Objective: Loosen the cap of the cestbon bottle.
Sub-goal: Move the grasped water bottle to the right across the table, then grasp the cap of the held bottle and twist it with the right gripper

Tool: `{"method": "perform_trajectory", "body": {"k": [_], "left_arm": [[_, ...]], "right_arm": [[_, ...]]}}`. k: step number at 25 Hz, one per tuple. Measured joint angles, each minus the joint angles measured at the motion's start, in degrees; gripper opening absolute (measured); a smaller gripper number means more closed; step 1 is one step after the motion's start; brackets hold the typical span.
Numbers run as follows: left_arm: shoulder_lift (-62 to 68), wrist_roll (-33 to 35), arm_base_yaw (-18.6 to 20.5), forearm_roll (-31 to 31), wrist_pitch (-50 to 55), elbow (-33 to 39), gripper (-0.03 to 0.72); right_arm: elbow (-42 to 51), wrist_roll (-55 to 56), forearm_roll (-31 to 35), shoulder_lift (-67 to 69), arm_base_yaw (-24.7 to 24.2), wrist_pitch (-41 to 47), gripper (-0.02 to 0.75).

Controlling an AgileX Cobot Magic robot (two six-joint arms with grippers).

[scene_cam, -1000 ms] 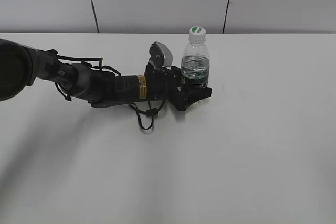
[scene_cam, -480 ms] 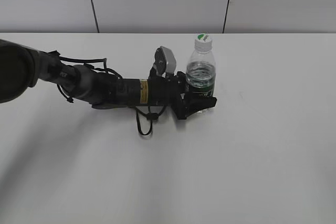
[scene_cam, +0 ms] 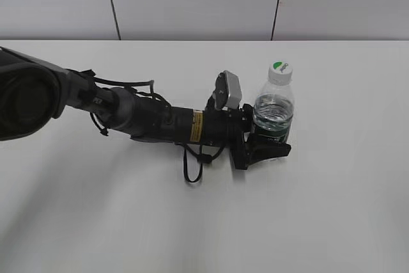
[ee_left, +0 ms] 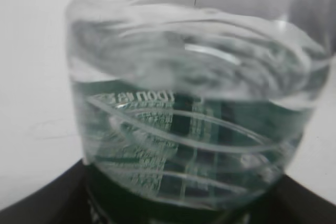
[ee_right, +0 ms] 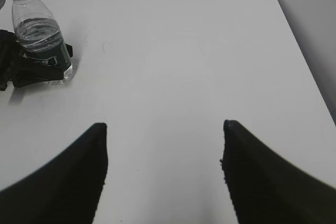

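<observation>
**Ana:** Cestbon bottle (scene_cam: 273,110), the small clear plastic one with the dark green label band and ribbed upper body: where does it stand?

**Ben:** Upright on the white tabletop (scene_cam: 332,209), right of the middle and nearer the far edge than the near one. The left gripper (scene_cam: 259,148) lies low along the surface and has its black jaws pinching the bottle at the label band, close to the base. In the left wrist view the bottle fills almost everything, with the water blurred and slanted, so I judge it to be sloshing.

**Ana:** And the small round white plastic screw cap (scene_cam: 279,71) with the green half-circle mark?

**Ben:** On the neck, untouched, and nothing is near it. The right gripper (ee_right: 164,129) is well apart, toward the near right side, with its two dark fingers spread wide over bare table.

**Ana:** How will the bottle handle?

**Ben:** It looks well filled, so it has some weight for its size. The thin wall will likely give under a squeeze, and smooth plastic can slip round in the jaws once the cap is twisted. The low grip on the label seems a fair anchor, since the body there looks stiffer than the ribbed part above.

**Ana:** Where should the right one take hold?

**Ben:** On the cap's side wall, from above, with a finger on each side. It is small, so the fingers must close centred, or the top-heavy bottle may tilt in the left jaws.
</observation>
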Motion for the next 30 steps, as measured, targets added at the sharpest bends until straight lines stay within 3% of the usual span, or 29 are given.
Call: {"method": "perform_trajectory", "body": {"k": [7,12,24,30], "left_arm": [[0.0,-0.1,-0.8,0.1,0.0,0.0,0.504],[0.0,-0.1,-0.8,0.1,0.0,0.0,0.504],[0.0,-0.2,-0.8,0.1,0.0,0.0,0.504],[0.0,-0.2,-0.8,0.0,-0.1,0.0,0.504]], "right_arm": [[-1.2,0.0,1.6,1.8,0.0,-1.4,0.522],[-6.8,-0.9,5.2,14.1,0.4,-4.4,0.522],[-18.1,-8.0,20.4,51.2,8.0,-2.1,0.522],[-25.1,-8.5,22.7,64.3,13.9,-2.1,0.522]]}}
